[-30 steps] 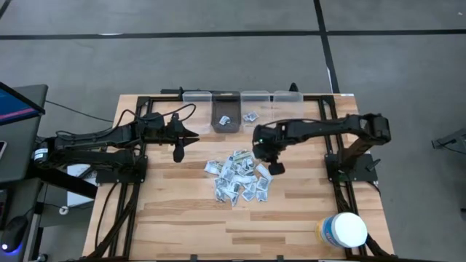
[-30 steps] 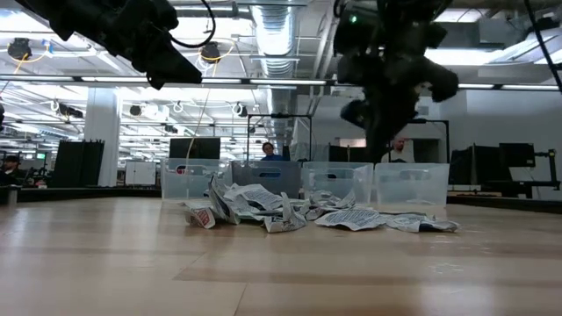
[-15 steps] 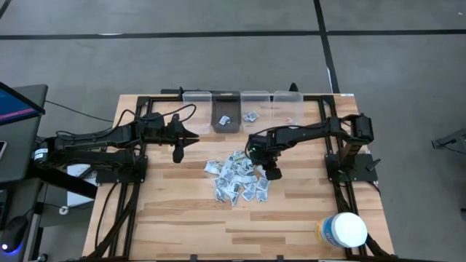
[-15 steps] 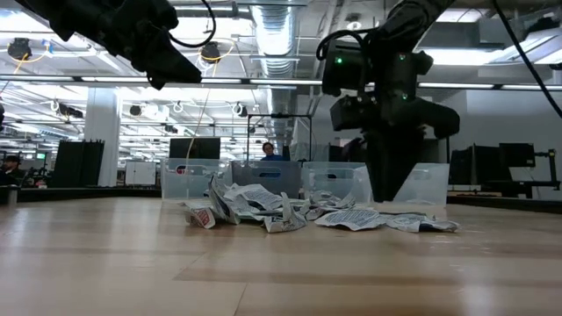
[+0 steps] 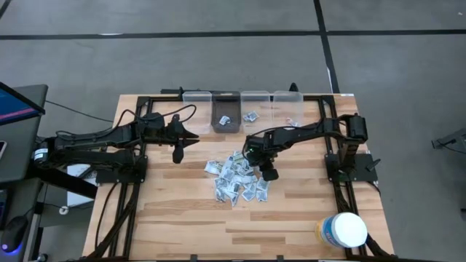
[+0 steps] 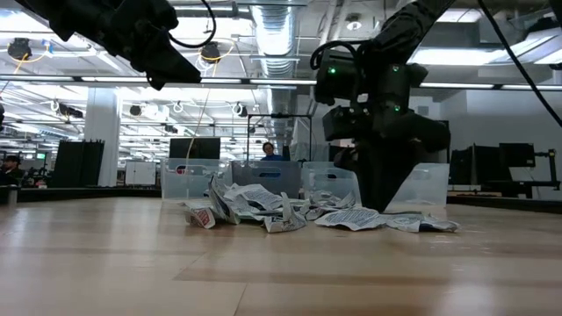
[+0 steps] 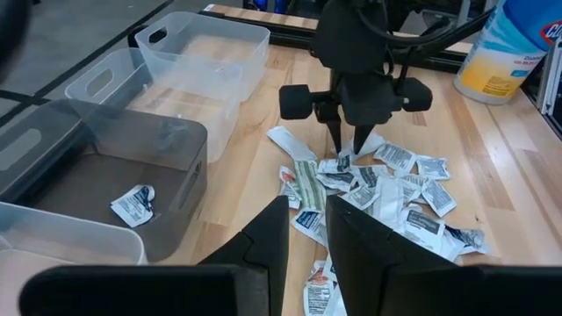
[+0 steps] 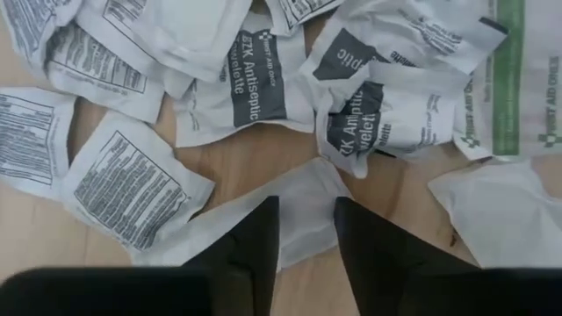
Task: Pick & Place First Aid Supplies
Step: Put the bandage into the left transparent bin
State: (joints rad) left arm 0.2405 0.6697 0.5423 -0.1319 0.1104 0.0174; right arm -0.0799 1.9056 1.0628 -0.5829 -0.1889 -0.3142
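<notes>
Right wrist view: right gripper (image 8: 306,230) fingers (image 8: 255,235) parted above a white packet (image 8: 290,211); left's apart.

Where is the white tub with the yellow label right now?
In the high view the white tub stands at the table's near right corner, well apart from the packet pile in the middle.

Right pincer (image 7: 345,140) low, fingers parted; left pincer (image 5: 179,151) raised, idle.

approx 20 packets (image 5: 237,178), 4 bins (image 5: 242,109), 1 tub (image 5: 342,230), 2 arms
</notes>
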